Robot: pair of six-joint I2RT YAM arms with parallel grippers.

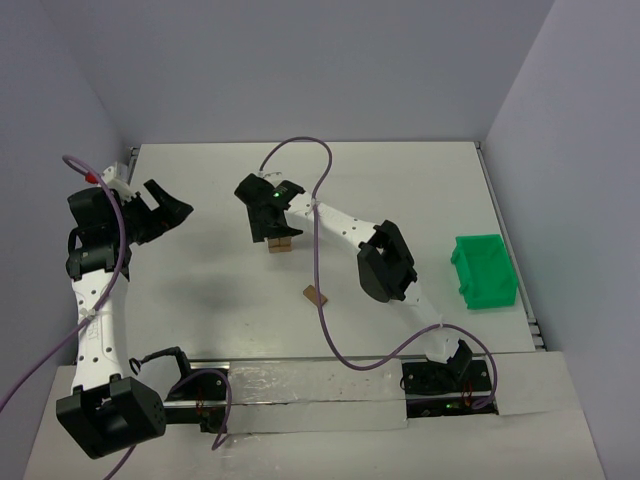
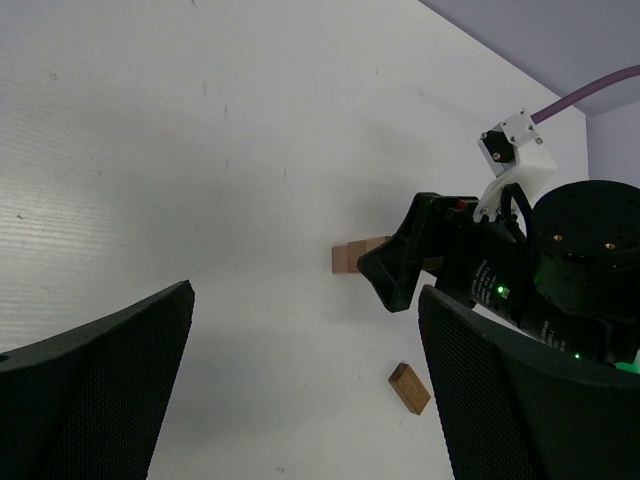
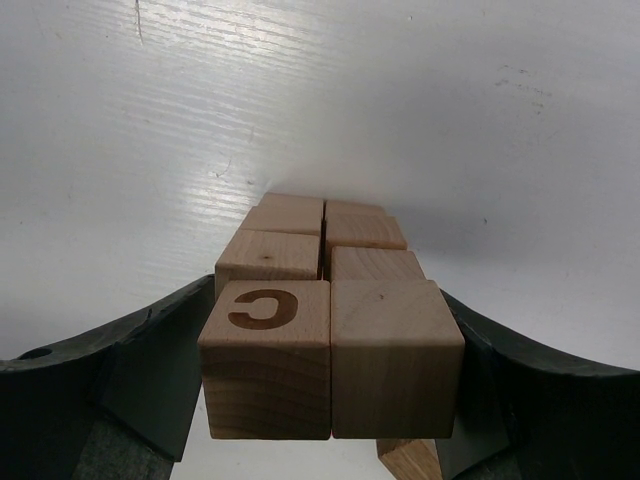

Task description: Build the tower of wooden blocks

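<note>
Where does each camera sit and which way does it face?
Top external: high behind the bases, looking down on the table; both arms show.
Left wrist: on the raised left gripper, facing across to the right gripper and tower; own fingers below.
Right wrist: close behind the tower, looking along it; own fingers against its sides.
Shared: all see the tower.

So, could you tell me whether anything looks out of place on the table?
One wooden block lies alone and skewed on the table, apart from the stack at the right gripper. Nothing looks spilled or damaged.
</note>
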